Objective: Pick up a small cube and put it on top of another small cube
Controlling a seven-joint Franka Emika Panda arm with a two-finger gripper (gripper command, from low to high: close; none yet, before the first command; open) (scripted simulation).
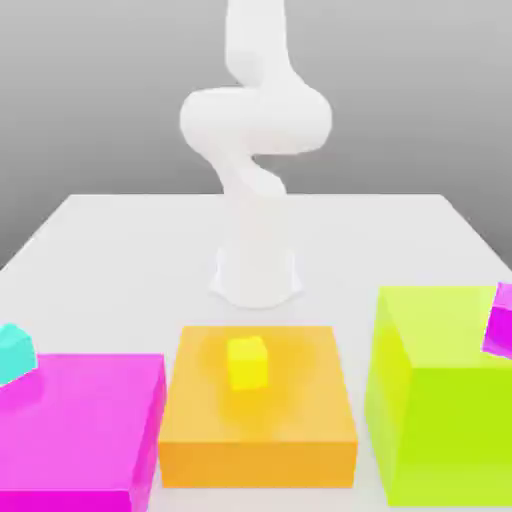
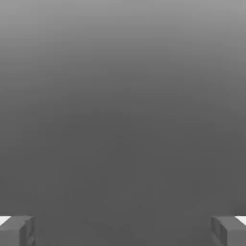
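Note:
A small yellow cube (image 1: 247,362) sits on top of a wide orange block (image 1: 258,418) at the front middle of the table. A small cyan cube (image 1: 14,351) rests at the far corner of a big magenta block (image 1: 80,428) on the exterior view's left. A small magenta cube (image 1: 499,320) lies on a tall lime block (image 1: 440,395) at the exterior view's right edge. In the hand view my gripper (image 2: 123,231) is open, its two grey fingertips (image 2: 17,230) far apart, with nothing between them and only plain grey background beyond.
The white arm (image 1: 255,180) rises from its base (image 1: 257,275) in the middle of the white table (image 1: 120,250), behind the three big blocks. Narrow gaps separate the blocks along the front edge.

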